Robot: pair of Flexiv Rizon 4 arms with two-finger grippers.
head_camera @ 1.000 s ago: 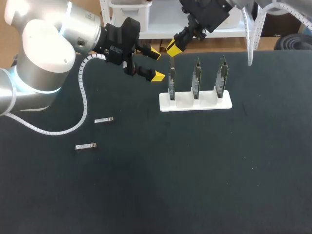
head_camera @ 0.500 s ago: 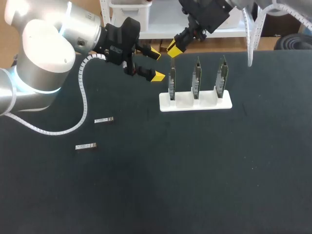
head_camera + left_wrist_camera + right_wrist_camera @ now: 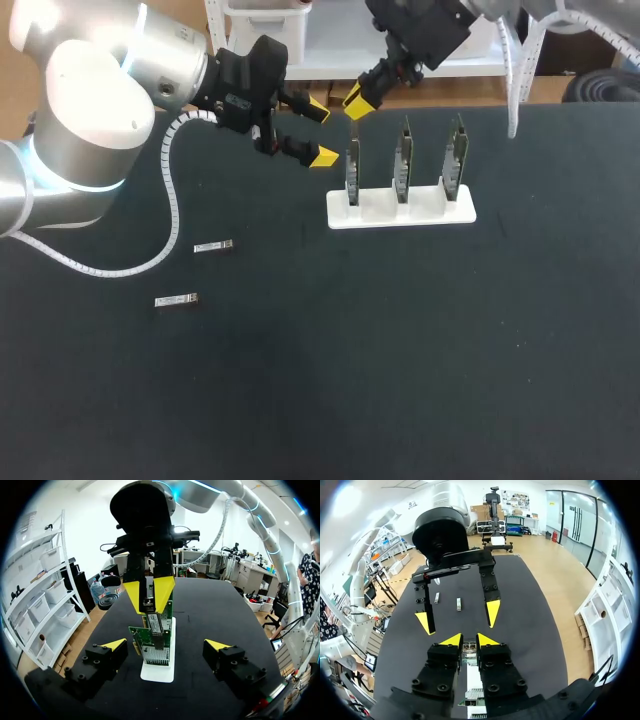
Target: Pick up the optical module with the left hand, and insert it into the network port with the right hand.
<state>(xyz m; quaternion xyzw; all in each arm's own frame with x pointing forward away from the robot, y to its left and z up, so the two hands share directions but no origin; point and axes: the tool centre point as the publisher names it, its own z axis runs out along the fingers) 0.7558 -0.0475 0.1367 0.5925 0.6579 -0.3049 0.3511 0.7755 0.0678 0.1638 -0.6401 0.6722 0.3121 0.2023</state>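
I read left jaws wide, empty. Right jaws narrow, pinching optical module over rack's end card, near surface's far edge.

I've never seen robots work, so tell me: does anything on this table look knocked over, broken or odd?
Nothing stands out. Three cards stand upright in their white stand, two spare modules lie flat on the table, and the right gripper holds a module over the end card. The left gripper hangs open, empty.
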